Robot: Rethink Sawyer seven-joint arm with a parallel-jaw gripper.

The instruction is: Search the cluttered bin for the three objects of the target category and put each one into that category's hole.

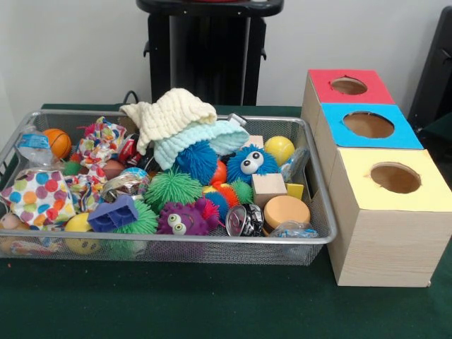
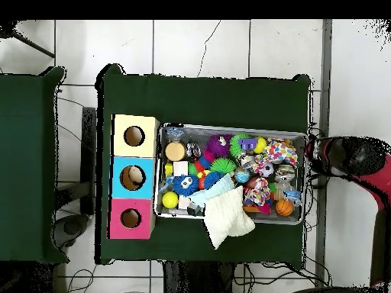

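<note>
Distance is what matters for the coming move. My arm [image 2: 357,162] is swung out beside the table, and it shows only from overhead. Its dark end, where the claw [image 2: 315,150] should be, hangs just off one short end of the bin [image 2: 229,127]. I cannot tell whether the claw is wide, narrow or holding anything.

From the claw, the bin stretches straight away along its long axis. The three boxes stand past its far short end, so every drop means crossing the whole bin. The yellow box [image 2: 134,136], blue box [image 2: 133,178] and red box [image 2: 130,218] form a row square to that axis, each with a round hole on top.

Nearest the claw lie the spotted cloth bundles [image 2: 279,151] and a small orange ball [image 2: 284,207]. Mid-bin are the spiky rubber balls, green [image 1: 171,187] and blue [image 1: 196,159], and the fuzzy toys with eyes. Farthest away, against the box end, are a wooden block [image 1: 268,188], a tan disc [image 1: 286,210] and a yellow ball [image 1: 280,149].

A cream knitted cloth [image 2: 227,217] hangs over the long rim to one side of my line of travel. I judge it hides some things, so I expect to search under it. Nothing tells me which category is wanted, and no piece sits in a hole that I can see.
</note>
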